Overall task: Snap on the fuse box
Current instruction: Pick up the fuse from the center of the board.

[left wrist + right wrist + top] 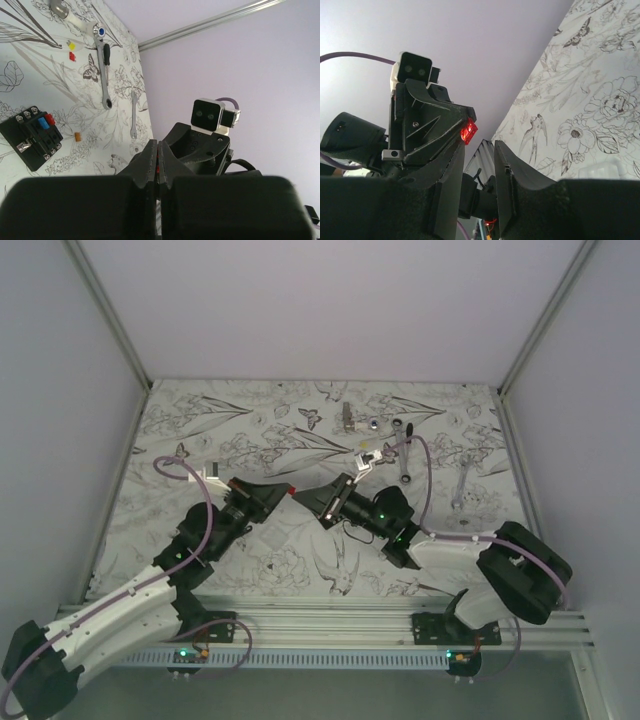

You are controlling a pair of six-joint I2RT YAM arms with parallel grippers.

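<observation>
The fuse box (32,136), a black square block with a blue and a red fuse on top, lies flat on the patterned table in the left wrist view. I cannot pick it out in the top view. My left gripper (157,143) (287,489) hangs above the table's middle, shut on a small red fuse (469,132) (291,489) that sticks out of its tip. My right gripper (479,145) (302,497) faces it tip to tip. Its jaws are open with nothing between them, and one fingertip sits just under the red fuse.
A silver ratchet wrench (105,70) (405,455) and a slim spanner (134,115) (460,485) lie right of the fuse box. Loose yellow (71,45), red (72,56) and orange (77,136) fuses lie nearby. Small metal parts (347,417) sit near the back wall.
</observation>
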